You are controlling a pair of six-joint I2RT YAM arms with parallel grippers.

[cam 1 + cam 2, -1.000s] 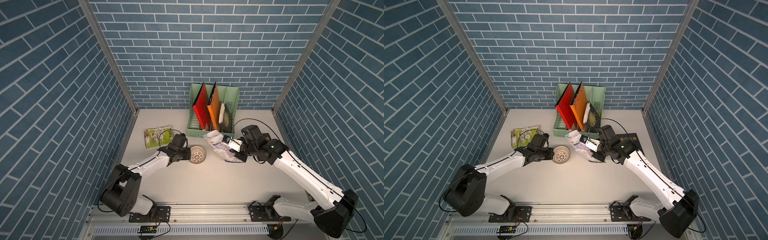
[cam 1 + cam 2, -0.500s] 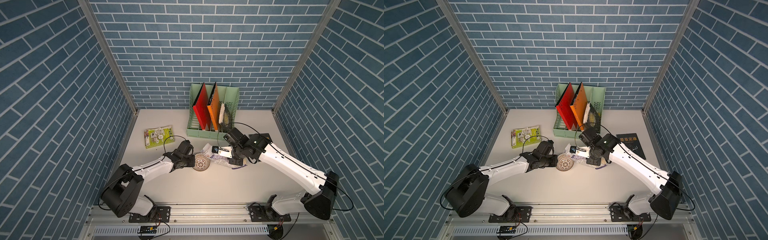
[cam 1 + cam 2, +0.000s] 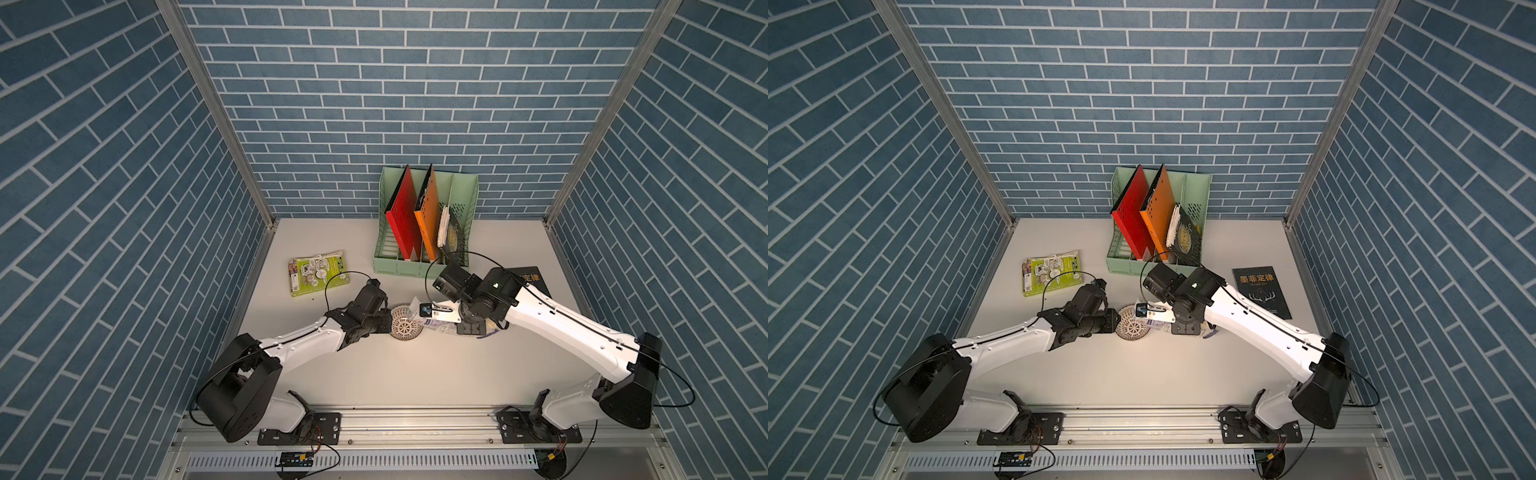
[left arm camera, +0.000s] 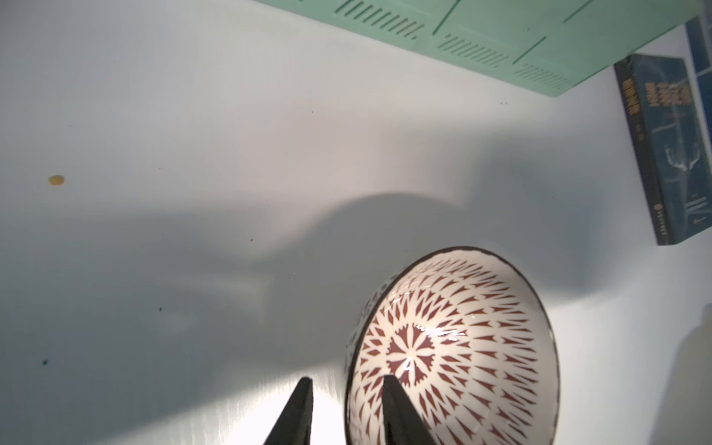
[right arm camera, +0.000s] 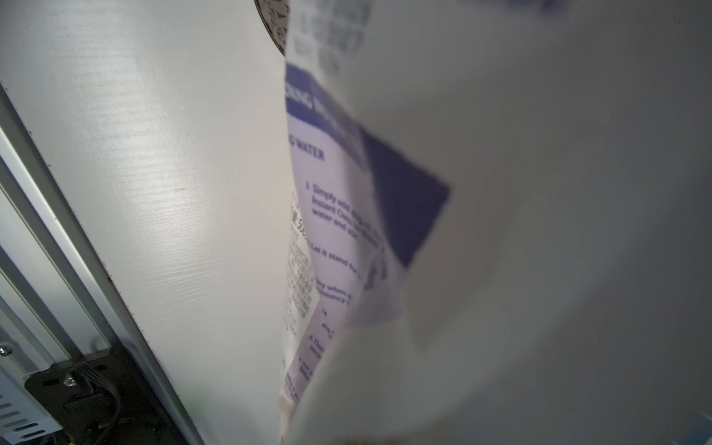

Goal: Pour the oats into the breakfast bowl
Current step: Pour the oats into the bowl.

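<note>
Top views: breakfast bowl (image 3: 406,329) upright near middle of tabletop (image 3: 415,386). Oats pouch (image 3: 441,329) just beside it, toward right edge. Long axis roughly parallel to front edge, upper end over bowl's rim. Right hand (image 3: 465,329) on top of pouch, fingers hidden. Left hand (image 3: 388,325) at bowl's opposite side.

Left wrist: fingers (image 4: 400,412) parted, straddling bowl rim, one inside, one outside, clear gap each side, nothing gripped. Gap not readable from above. Red-brown pattern visible down to bowl's centre.

Right wrist: pouch close up and blurred, blue band and instruction print, not legible from above. Fingers out of sight; closed on pouch as far as discernible.
</note>
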